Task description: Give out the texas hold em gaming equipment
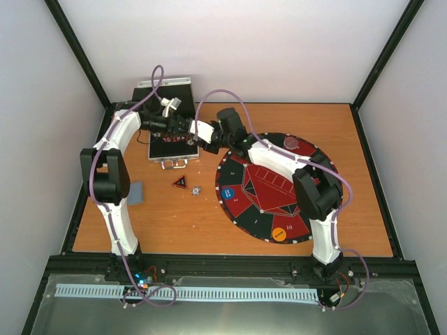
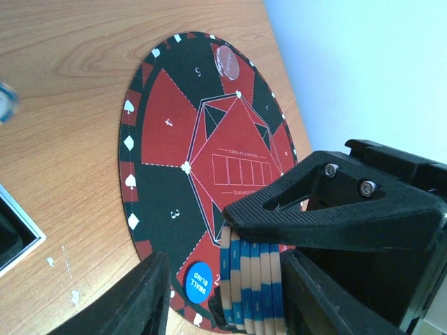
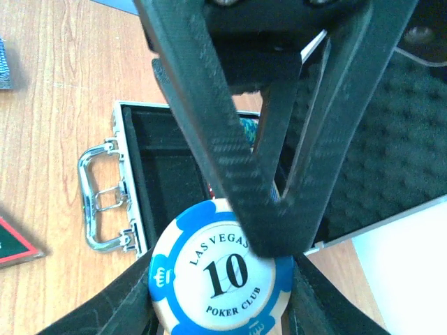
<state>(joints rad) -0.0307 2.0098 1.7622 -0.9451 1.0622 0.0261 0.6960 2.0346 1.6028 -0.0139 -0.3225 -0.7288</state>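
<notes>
while held over the right edge of the open metal case (image 1: 171,159) at the far left of the table (image 1: 174,223), clamps a stack of blue-and-white poker chips (image 3: 222,272) by its rims in the right gripper (image 3: 221,310), top face printed "10". brackets the same stack end to end with the left gripper (image 2: 230,300), slack rather than biting: leaves a clear gap at one finger (image 2: 143,296), lies close against the other. in the left wrist view, covers part of the round mat's (image 2: 167,105) near edge, just beside the blue small-blind disc (image 2: 197,282). shows an orange disc (image 1: 279,234) on the mat's near rim and a grey-blue card (image 1: 136,192) well left of it.
</notes>
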